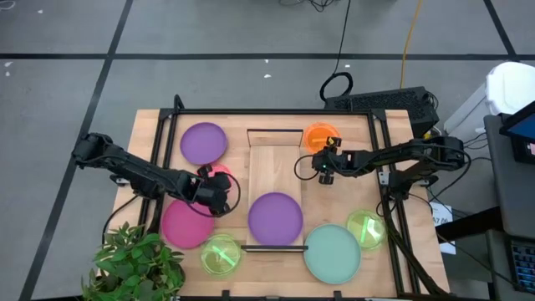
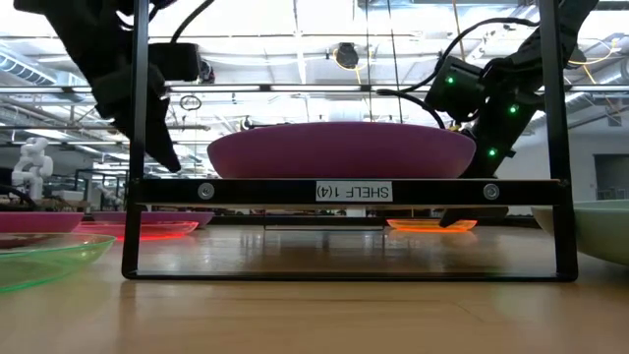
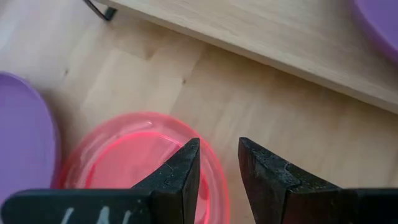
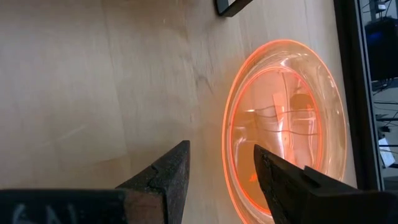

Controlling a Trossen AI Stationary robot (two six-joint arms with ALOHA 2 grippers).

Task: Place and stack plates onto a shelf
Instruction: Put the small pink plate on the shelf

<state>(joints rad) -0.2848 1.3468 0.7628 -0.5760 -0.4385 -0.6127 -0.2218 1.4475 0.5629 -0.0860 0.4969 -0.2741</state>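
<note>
Purple showed on the shelf (image 1: pixel 274 163), where one large purple plate (image 1: pixel 275 218) lay near its front end. The left gripper (image 1: pixel 216 197) hung over the pink plate (image 3: pixel 134 155), fingers parted and empty, with that plate's rim right under the gap between them. A second purple plate (image 1: pixel 204 142) sat beyond this gripper on the tabletop (image 1: pixel 150 134), and a magenta plate (image 1: pixel 185 224) lay just beside it on the near side. The right gripper (image 1: pixel 324 171) hovered at the edge of the orange plate (image 4: pixel 283 124), fingers partly open and holding nothing, one fingertip (image 4: pixel 277 171) over the plate's rim, the other over bare wood. A teal plate (image 1: pixel 332 253) and two green plates (image 1: pixel 366 228) (image 1: pixel 220 254) rested well apart from it toward the front.
</note>
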